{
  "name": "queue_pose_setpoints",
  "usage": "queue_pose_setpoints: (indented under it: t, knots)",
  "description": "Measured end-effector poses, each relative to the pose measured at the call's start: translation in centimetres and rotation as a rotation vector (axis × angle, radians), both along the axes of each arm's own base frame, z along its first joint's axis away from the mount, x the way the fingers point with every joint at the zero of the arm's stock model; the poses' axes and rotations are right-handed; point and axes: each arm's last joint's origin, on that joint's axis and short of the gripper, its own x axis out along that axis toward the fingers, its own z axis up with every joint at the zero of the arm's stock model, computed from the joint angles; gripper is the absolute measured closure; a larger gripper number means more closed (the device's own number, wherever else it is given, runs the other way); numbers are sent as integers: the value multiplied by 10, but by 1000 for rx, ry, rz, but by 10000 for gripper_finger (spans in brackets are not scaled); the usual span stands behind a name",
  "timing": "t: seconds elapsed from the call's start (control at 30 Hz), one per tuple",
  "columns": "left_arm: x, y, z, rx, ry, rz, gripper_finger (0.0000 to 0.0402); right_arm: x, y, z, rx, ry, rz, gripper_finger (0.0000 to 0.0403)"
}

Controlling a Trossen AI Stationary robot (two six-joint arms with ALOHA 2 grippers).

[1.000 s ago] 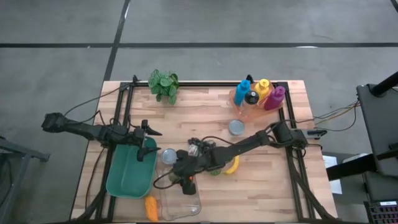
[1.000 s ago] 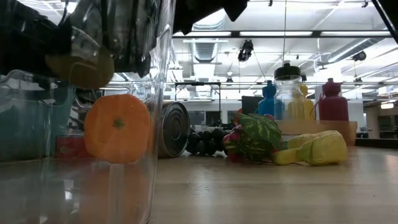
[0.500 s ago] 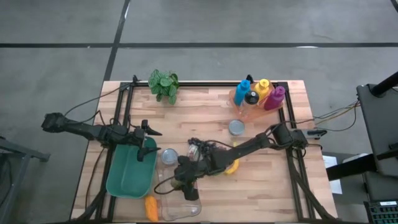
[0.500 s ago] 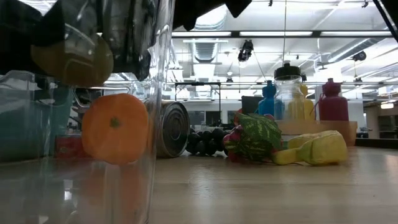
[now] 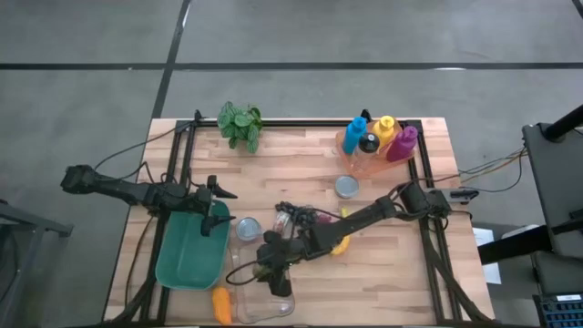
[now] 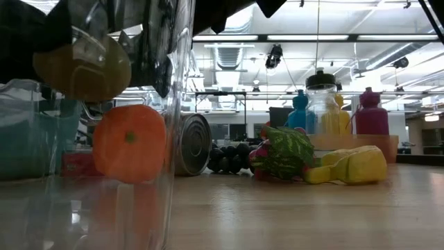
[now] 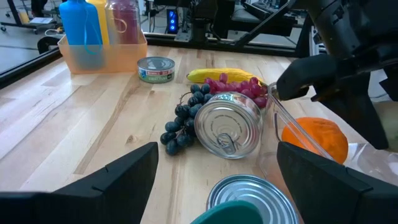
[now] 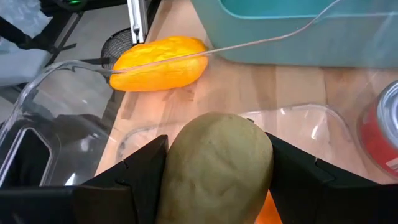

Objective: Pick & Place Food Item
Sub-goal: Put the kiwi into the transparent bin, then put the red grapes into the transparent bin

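Note:
My right gripper [image 5: 267,264] is shut on a brown-green oval food item [image 8: 214,168], potato-like, over a clear plastic container [image 5: 264,296] near the table's front edge. The low view shows the item [image 6: 83,66] through the container's wall, high above its floor. An orange [image 6: 128,142] lies lower, inside the container. An orange-yellow food item [image 8: 158,62] lies on the table just outside the container's rim. My left gripper [image 5: 216,219] waits open over the teal bin [image 5: 191,251] at the left. My right gripper pinches the oval item between its two fingers [image 8: 134,180], one on each of its opposite sides [image 8: 177,174]. The fingers slant down from the table's right side. The item is lifted clear, above the container's floor and the orange.
Two cans [image 5: 246,228] [image 5: 346,187], dark grapes [image 5: 291,217] and a banana [image 5: 342,241] lie mid-table beside my right arm. A tray of coloured bottles [image 5: 378,141] stands at the far right, a small plant [image 5: 240,123] at the far edge.
My right gripper has shifted a little toward the table's near edge over the clear container and rolled slightly, still shut on the oval item, which stays lifted.

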Motion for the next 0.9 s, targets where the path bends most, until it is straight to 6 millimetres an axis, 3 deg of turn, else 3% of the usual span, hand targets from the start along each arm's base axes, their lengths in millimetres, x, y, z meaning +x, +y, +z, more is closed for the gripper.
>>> queue_pose_setpoints:
  t: [0.13, 0.4, 0.7, 0.9]
  knots:
    - [0, 0, 0, 0, 0, 0, 66, 0, 0, 0, -1, -4, 1, 162]
    - [0, 0, 0, 0, 0, 0, 66, 0, 0, 0, -13, -9, 1, 89]
    - [0, 0, 0, 0, 0, 0, 66, 0, -1, 0, -23, -14, 2, 83]
    - [0, 0, 0, 0, 0, 0, 66, 1, -3, 3, -121, -57, 20, 83]
